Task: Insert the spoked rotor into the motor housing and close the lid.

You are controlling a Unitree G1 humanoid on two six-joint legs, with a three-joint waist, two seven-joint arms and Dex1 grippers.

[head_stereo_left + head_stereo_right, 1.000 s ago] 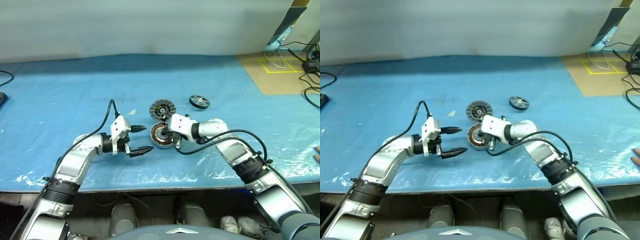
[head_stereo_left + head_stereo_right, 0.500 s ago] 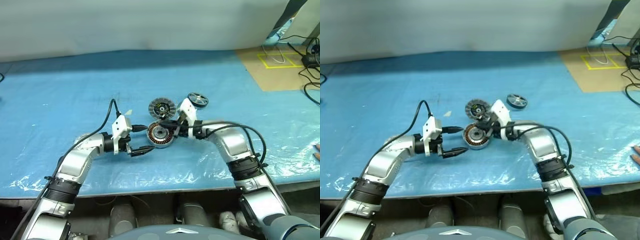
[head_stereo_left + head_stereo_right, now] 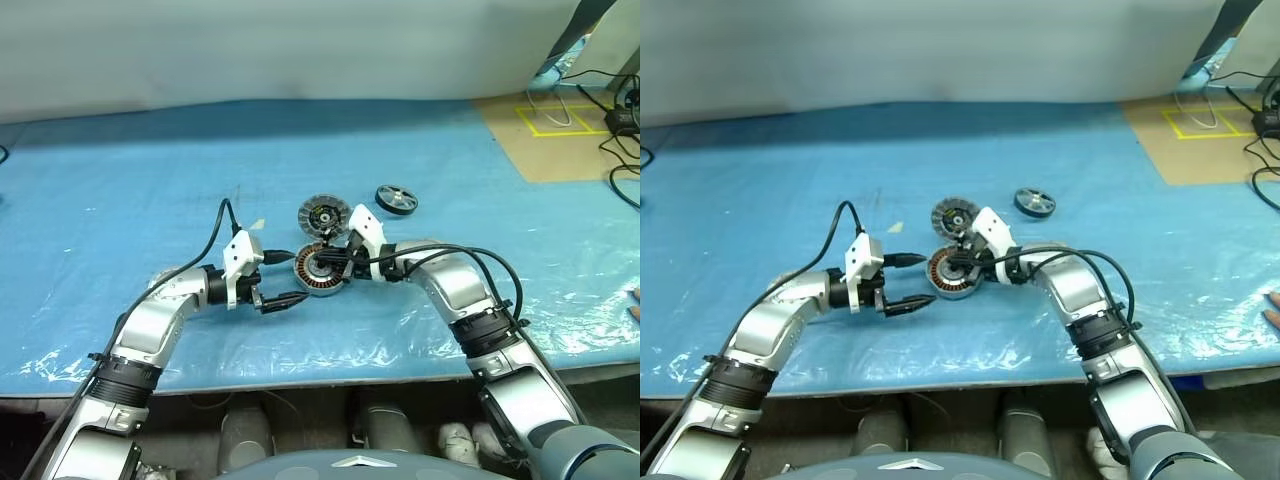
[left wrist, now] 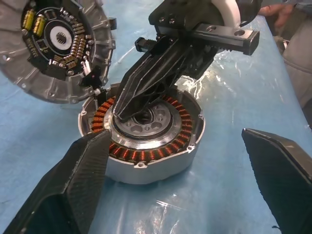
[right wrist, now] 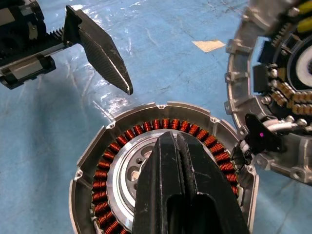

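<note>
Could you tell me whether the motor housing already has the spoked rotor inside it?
Not yet. The motor housing stands open, copper windings bare, while the spoked rotor lies apart on the blue sheet.

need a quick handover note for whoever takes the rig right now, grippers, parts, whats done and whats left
Left gripper: jaws open, holding nothing, beside the motor housing on its left.
Right gripper: jaws shut, holding nothing, tips over the housing's silver centre hub; contact cannot be told.
Motor housing: on the blue sheet, open, copper windings showing, no rotor inside.
Lid: just behind the housing, its rim close against the housing's, the face with electronic parts up.
Spoked rotor: lying alone, farther back and to the right.
Done: nothing assembled.
Left: pick up the rotor, seat it in the housing, close the lid.
</note>
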